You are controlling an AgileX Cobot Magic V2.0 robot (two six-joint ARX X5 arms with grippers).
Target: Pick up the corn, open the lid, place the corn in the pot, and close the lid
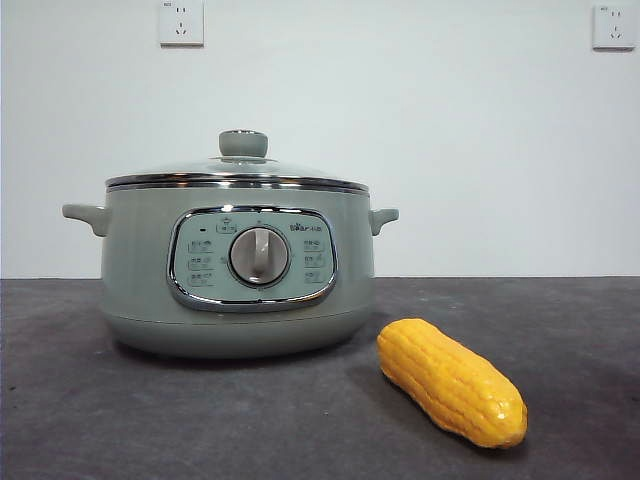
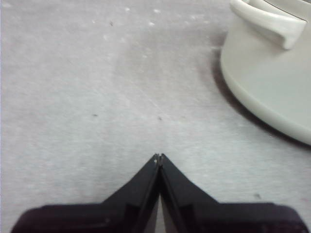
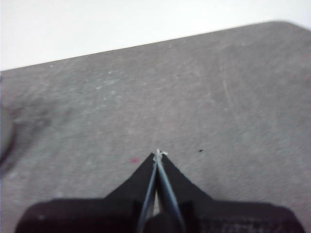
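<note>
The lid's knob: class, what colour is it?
Pale sage green, matching the pot. The knob on the lid shows best in the front view.

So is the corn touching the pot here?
Apart. The front view shows a strip of bare dark table between the corn and the base of the pot; the corn lies nearer the camera, off to the side.

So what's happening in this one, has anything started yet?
Nothing is being handled yet. The pot sits on the table with the lid on, and the corn lies on the table beside it. The left gripper hangs shut over bare table near the pot's handle; the right gripper is shut too, holding nothing.
</note>
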